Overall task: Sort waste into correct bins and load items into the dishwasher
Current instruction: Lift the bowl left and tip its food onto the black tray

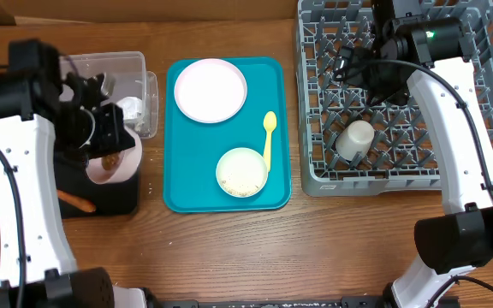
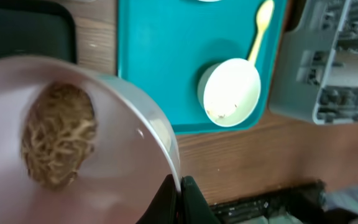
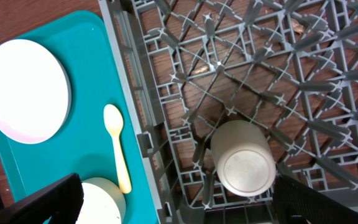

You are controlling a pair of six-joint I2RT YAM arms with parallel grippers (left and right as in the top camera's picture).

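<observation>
Wood-grain table, perhaps cardboard behind; left fingers clenched on bowl; right fingers released over rack.

Brown wood-grain table

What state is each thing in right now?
left gripper: shut on held bowl, at its rim.
held bowl: tilted, food lump inside.
right gripper: open, empty, above rack.
cup: upside down in rack.
plate: flat on teal tray, empty.
second bowl: upright, rice bits inside.
spoon: lying on tray.
</observation>
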